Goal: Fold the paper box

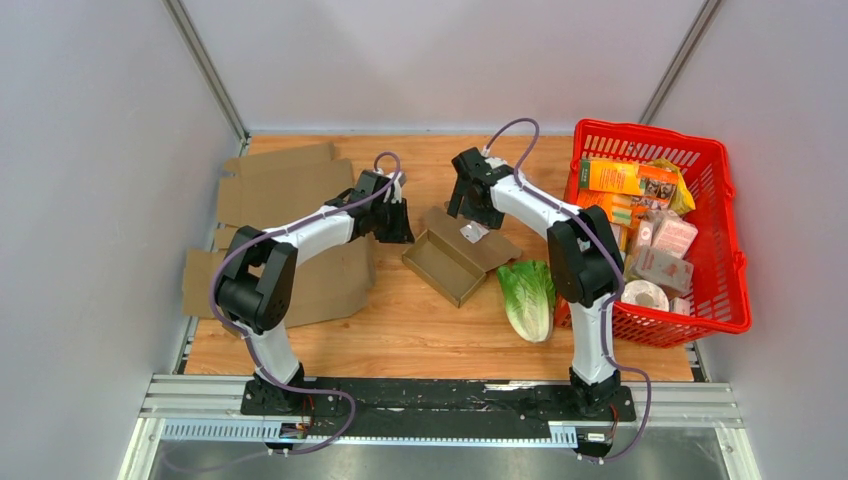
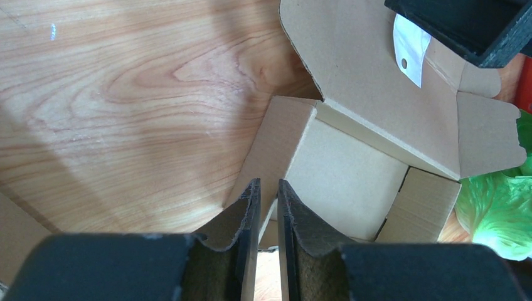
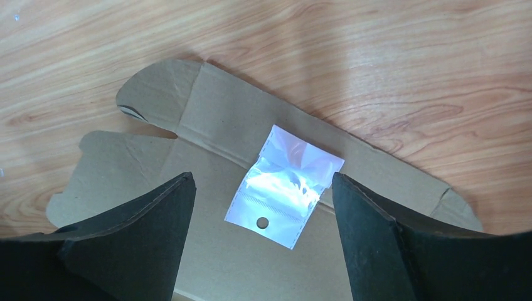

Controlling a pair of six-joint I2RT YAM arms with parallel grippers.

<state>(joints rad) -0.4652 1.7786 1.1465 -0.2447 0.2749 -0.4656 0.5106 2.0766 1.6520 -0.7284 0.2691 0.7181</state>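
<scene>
The brown paper box [image 1: 445, 265] lies mid-table as a shallow tray, with its lid [image 1: 497, 250] spread flat towards the back right. In the left wrist view the tray [image 2: 345, 175] sits just ahead of my left gripper [image 2: 268, 182]. Its jaws are pinched narrow on the tray's near side wall [image 2: 270, 144]. From above, the left gripper [image 1: 400, 225] sits at the box's left corner. My right gripper [image 1: 468, 212] hovers open over the lid [image 3: 207, 113], holding nothing. A small clear plastic bag [image 3: 285, 185] lies on the lid below its fingers.
A romaine lettuce [image 1: 528, 295] lies right of the box. A red basket [image 1: 735, 300] of groceries stands at the far right. Flat cardboard sheets [image 1: 275, 190] cover the table's left side, under the left arm.
</scene>
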